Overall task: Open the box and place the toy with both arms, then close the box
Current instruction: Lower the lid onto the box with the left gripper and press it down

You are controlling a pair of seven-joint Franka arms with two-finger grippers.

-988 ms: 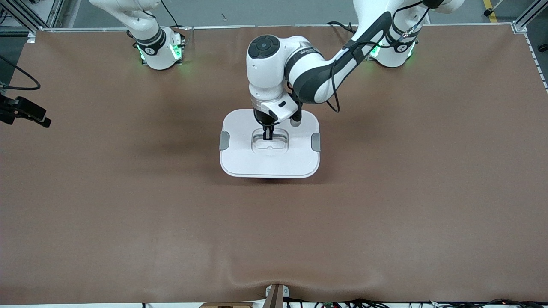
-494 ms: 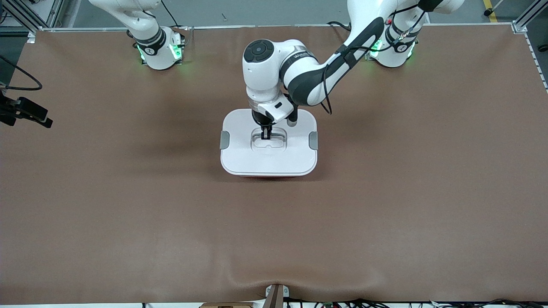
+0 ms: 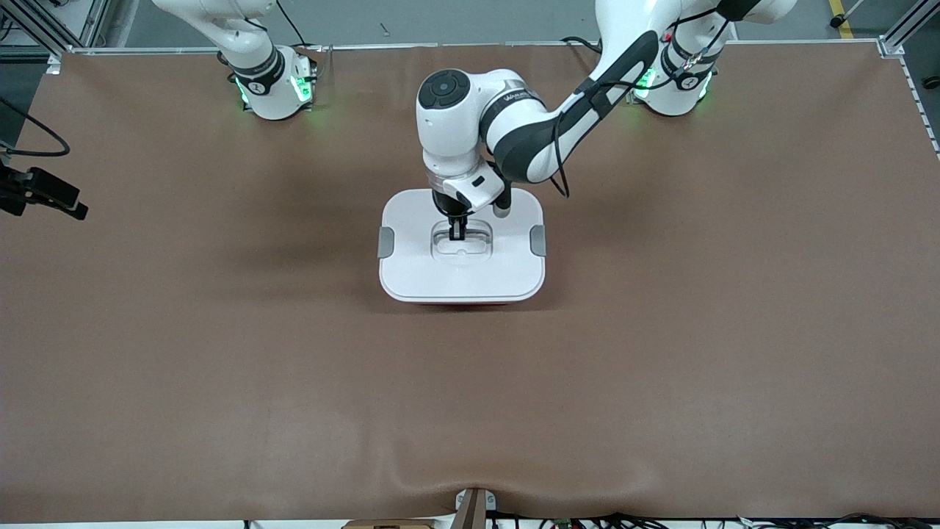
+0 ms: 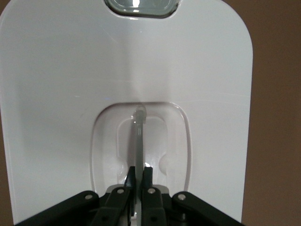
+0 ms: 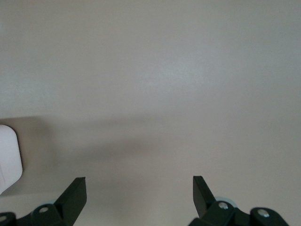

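Observation:
The box's white lid [image 3: 463, 275] lies flat on the pale pink tub, of which only a thin strip [image 3: 463, 302] shows at the edge nearest the front camera. Grey clips [image 3: 385, 242] sit on both sides. My left gripper [image 3: 457, 234] stands over the lid's middle, shut on the clear handle [image 3: 470, 244]. In the left wrist view the gripper [image 4: 139, 172] pinches the handle's thin bar [image 4: 139, 136] in the lid's recess [image 4: 178, 141]. My right gripper [image 5: 139, 181] is open and empty, facing a plain pale surface; it is at the left edge of the front view. The toy is hidden.
The brown table mat [image 3: 220, 367] spreads all round the box. My black right gripper with a cable [image 3: 44, 192] juts in at the right arm's end of the table. The right arm's base [image 3: 268, 81] stands at the table's edge.
The lid, held by my left gripper, has come down from a raised position onto the tub and looks smaller now. In the last half second it has barely moved.

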